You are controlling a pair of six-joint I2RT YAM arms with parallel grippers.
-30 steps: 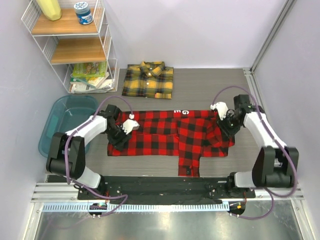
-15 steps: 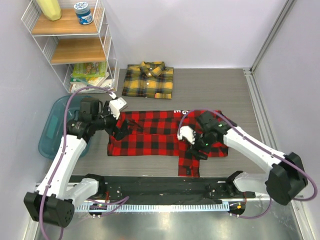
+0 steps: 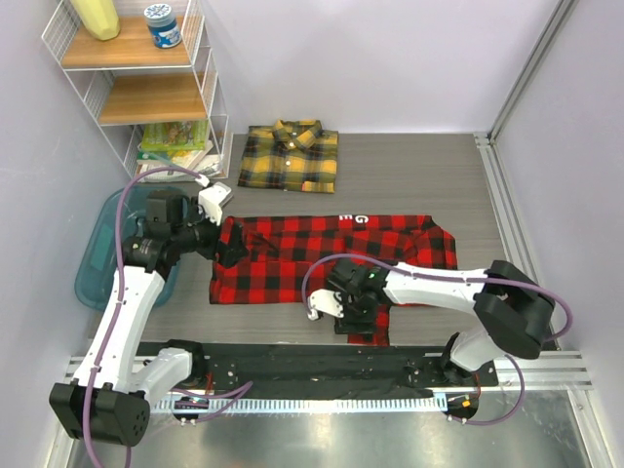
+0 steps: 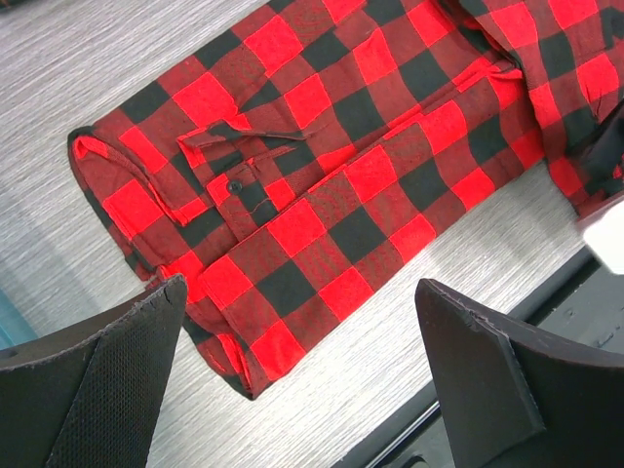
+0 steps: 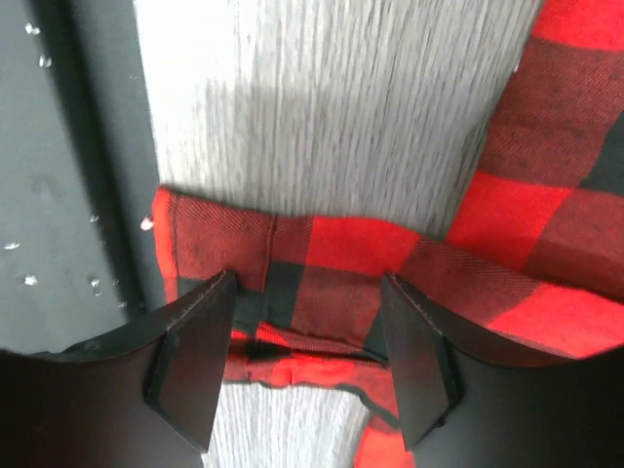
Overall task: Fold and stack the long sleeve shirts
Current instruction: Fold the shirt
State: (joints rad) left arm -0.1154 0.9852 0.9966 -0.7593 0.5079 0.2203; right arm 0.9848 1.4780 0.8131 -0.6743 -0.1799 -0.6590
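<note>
The red-and-black shirt [image 3: 322, 258] lies spread across the middle of the table, with white letters [image 3: 349, 219] at its far edge. One sleeve [image 3: 369, 320] hangs toward the front edge. The yellow-and-black shirt [image 3: 290, 156] lies folded at the back. My left gripper [image 3: 228, 250] hovers open and empty above the red shirt's left end [image 4: 322, 166], with its fingers [image 4: 102, 385] wide apart. My right gripper [image 3: 353, 310] is low at the sleeve end. It is open, its jaws straddling the cuff [image 5: 312, 283] without pinching it.
A wire shelf [image 3: 146, 88] with bottles and books stands at the back left. A teal bin [image 3: 109, 234] sits left of the table under my left arm. A black strip [image 3: 292, 359] runs along the front edge and shows beside the cuff [image 5: 78, 195].
My right arm swung from the shirt's right end to the sleeve cuff near the front edge. My left gripper lifted off the shirt's left end. The shirt's right end now lies flatter.
</note>
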